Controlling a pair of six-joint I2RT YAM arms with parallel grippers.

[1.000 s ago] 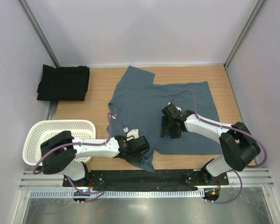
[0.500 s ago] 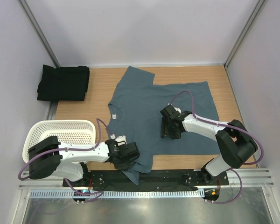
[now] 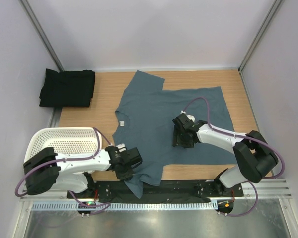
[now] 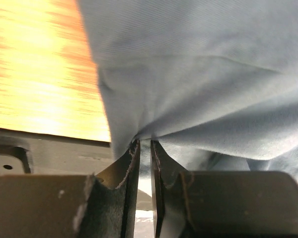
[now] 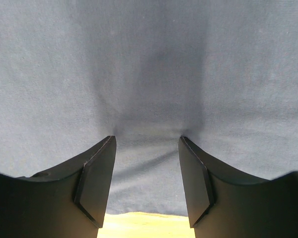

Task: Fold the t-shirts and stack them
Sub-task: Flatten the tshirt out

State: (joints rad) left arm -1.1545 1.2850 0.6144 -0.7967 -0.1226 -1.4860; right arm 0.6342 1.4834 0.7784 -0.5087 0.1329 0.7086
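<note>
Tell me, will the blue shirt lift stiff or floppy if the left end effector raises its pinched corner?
Probably floppy: the blue shirt bunches into folds where the left end effector pinches it. Likely thin and pliable too: it puckers at the open right end effector, so pulling may drag it unevenly.

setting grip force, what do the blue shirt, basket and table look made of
Blue shirt: soft matte cloth, possibly cotton; a fine texture shows and it gathers into folds. Basket: white plastic, it seems, with rows of moulded holes. Table: wood or wood-look laminate, smooth, with streaky grain.
</note>
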